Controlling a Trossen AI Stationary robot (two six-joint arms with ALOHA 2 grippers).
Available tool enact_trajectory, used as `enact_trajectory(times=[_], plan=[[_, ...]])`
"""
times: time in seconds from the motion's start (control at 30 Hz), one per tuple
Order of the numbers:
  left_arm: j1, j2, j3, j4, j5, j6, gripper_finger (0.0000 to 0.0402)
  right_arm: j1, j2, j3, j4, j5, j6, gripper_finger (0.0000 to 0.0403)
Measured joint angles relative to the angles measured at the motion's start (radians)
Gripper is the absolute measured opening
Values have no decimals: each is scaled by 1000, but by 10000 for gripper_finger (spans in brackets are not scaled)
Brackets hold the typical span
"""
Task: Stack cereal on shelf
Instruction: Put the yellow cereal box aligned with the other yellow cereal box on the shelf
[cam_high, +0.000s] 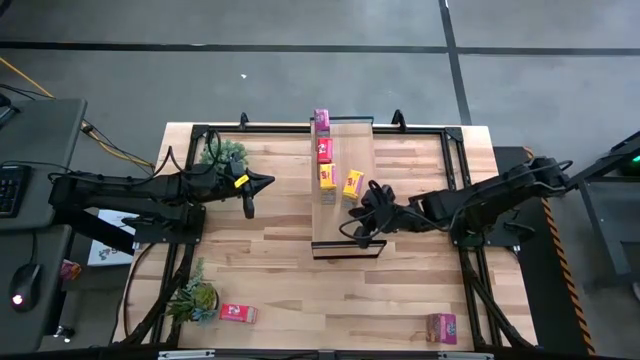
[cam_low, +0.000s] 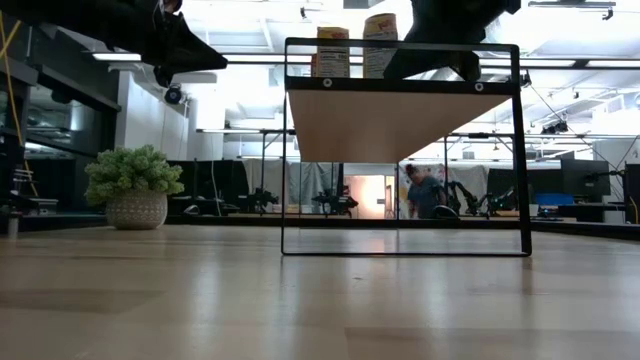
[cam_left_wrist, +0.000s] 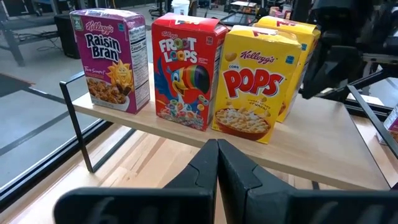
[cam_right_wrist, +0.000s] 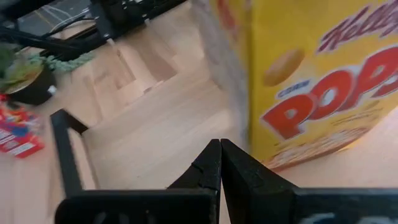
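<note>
Closed tight and empty, my right pincer sits on the shelf just beside a yellow cereal box. Light, thin cardboard, I judge; it would tip easily, so I'd pinch its narrow sides, low down.

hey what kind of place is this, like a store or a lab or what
Most likely a robotics lab, not a store. Beyond the wooden table, the low view shows more robot arms on benches under ceiling strip lights, and a person working there. The cereal boxes sit on a small test shelf.
</note>
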Motion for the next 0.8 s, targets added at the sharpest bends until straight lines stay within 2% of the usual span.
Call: enact_trajectory(times=[0.5, 0.67, 0.8], plan=[[0, 0, 0, 1, 0, 0, 0, -67, 0, 0, -7, -5, -39, 0], [0, 0, 0, 1, 0, 0, 0, -76, 0, 0, -11, -52, -47, 0], [0, 0, 0, -2, 0, 0, 0, -76, -12, 0, -73, -183, -46, 0]])
